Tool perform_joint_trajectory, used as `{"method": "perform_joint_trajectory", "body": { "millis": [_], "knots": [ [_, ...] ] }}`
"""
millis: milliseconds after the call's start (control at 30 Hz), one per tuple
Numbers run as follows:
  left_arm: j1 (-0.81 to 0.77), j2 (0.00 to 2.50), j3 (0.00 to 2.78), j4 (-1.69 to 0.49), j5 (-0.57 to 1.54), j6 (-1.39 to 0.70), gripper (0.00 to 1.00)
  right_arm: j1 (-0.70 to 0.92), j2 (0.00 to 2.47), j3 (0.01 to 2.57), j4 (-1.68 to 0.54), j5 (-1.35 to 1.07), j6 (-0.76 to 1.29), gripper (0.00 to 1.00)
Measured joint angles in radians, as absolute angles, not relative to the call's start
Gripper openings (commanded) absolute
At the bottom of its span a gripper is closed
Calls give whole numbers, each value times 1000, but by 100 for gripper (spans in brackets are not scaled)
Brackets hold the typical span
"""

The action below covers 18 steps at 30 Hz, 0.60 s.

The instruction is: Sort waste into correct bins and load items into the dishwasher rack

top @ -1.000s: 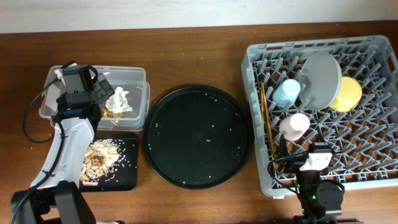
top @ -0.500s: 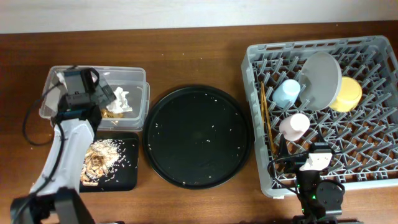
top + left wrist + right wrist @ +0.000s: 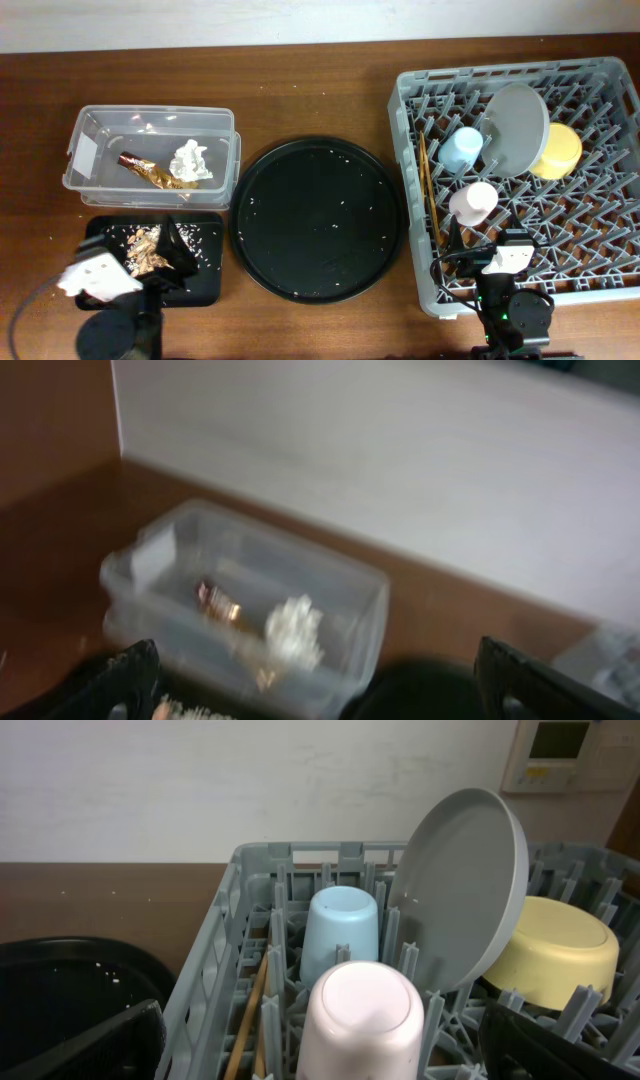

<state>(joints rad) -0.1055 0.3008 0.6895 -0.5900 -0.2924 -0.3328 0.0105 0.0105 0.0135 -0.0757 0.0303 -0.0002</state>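
The clear tub (image 3: 150,130) holds the white tissue (image 3: 190,160) and the brown-gold wrapper (image 3: 145,172). They also show, blurred, in the left wrist view: tub (image 3: 350,590), tissue (image 3: 293,632), wrapper (image 3: 215,600). Beige food scraps (image 3: 143,248) lie in the small black tray (image 3: 205,280). My left gripper (image 3: 172,255) is open and empty above that tray. The grey rack (image 3: 410,140) holds the pink cup (image 3: 473,202), blue cup (image 3: 462,150), plate (image 3: 515,128), yellow bowl (image 3: 557,150) and chopsticks (image 3: 428,195). My right gripper (image 3: 500,250) is open at the rack's front edge, the pink cup (image 3: 362,1010) just beyond its fingers.
The large round black tray (image 3: 318,218), dotted with crumbs, lies between the bins and the rack. The right wrist view shows the blue cup (image 3: 340,925), the upright plate (image 3: 465,885), the bowl (image 3: 550,950) and the rack wall (image 3: 215,970).
My left arm has pulled back from over the clear tub to the table's front left, over the small black tray. The right arm has not moved.
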Motion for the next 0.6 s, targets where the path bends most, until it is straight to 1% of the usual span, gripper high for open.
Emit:
{"method": "perform_joint_trajectory", "body": {
  "millis": [67,100,133,200,233,300,433,500,567,600],
  "knots": [
    [-105,213,550,-547,-291,-332,99,10,11,13,-75,30,0,98],
    [-105,128,435,-482,-284,-332,99,10,11,13,-75,30,0,99],
    [-105,110,385,-365,-274,-333,99,10,11,13,-75,30,0,98],
    [-105,56,262,-59,-220,-334,99,10,9,13,-75,30,0,98],
    [-105,36,201,31,-192,-333,99,10,10,13,-75,30,-1,98],
    [-105,21,107,94,-163,-333,99,10,10,13,-75,30,0,98],
    [-105,17,36,116,-146,-332,99,10,10,13,-75,30,0,98],
    [-104,15,22,54,-145,-329,99,10,10,13,-75,30,0,98],
    [-76,13,15,-69,-136,-313,99,10,10,13,-75,30,-1,98],
    [-57,13,15,-72,-121,-285,99,10,10,13,-75,30,0,98]
  ]
}}
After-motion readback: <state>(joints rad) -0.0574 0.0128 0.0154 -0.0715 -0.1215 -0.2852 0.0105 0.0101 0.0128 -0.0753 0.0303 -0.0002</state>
